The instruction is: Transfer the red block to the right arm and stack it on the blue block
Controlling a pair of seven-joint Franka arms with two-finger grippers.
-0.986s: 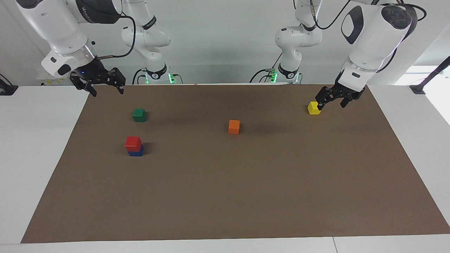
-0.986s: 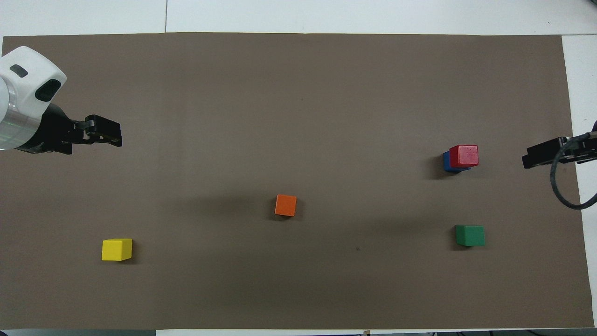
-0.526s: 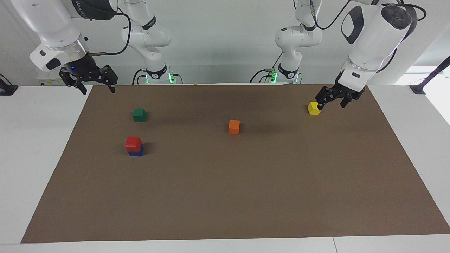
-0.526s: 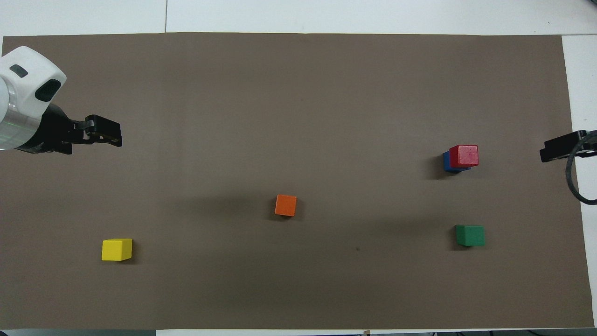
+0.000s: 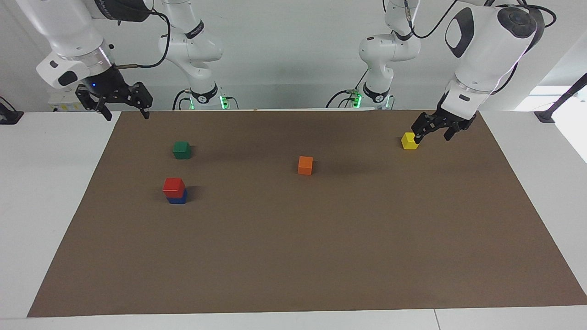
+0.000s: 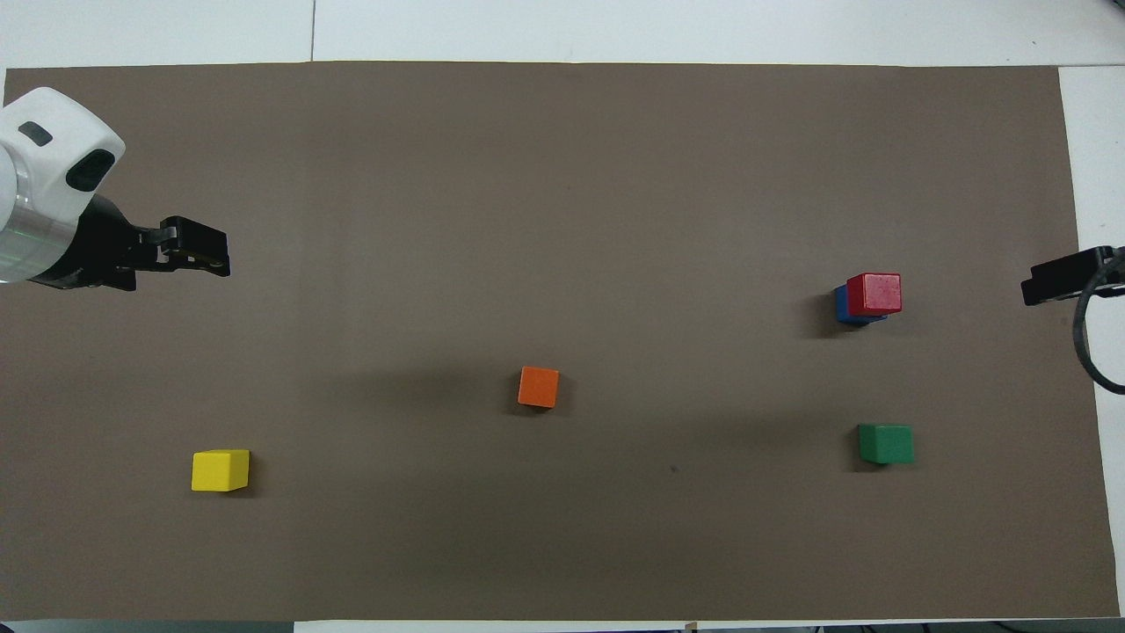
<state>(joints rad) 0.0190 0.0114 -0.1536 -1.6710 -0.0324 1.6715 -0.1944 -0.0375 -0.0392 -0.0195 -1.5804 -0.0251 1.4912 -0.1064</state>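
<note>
Facing view is showing the red block (image 5: 174, 185) sitting on top of the blue block (image 5: 178, 198), a 2-cube stack on the brown mat (image 5: 293, 256) toward the right arm's end of the surface (image 5: 46, 192). From the overhead view the red block (image 6: 874, 293) is lying slightly offset on the blue block (image 6: 844, 305), so a strip of blue is showing at 1 side. Nothing is touching the stack.

The right gripper (image 5: 123, 110) is hanging in the air over the mat's edge at its own end, w/ its jaws standing apart & holding nothing; the small blue light at the wrist is glowing. In the overhead view only its tip (image 6: 1068, 277) is showing at the frame's edge.

The left gripper (image 5: 431, 133) is hanging high at the left arm's end, jaws apart & empty, 1 fingertip appearing just beside the yellow block (image 5: 409, 140). The overhead view is showing this gripper (image 6: 198, 255) well apart from the yellow block (image 6: 220, 470), so no contact.

The green block (image 5: 181, 149) is sitting nearer to the robots than the stack. The orange block (image 5: 305, 165) is sitting approx mid-mat, between the stack & the yellow block.
</note>
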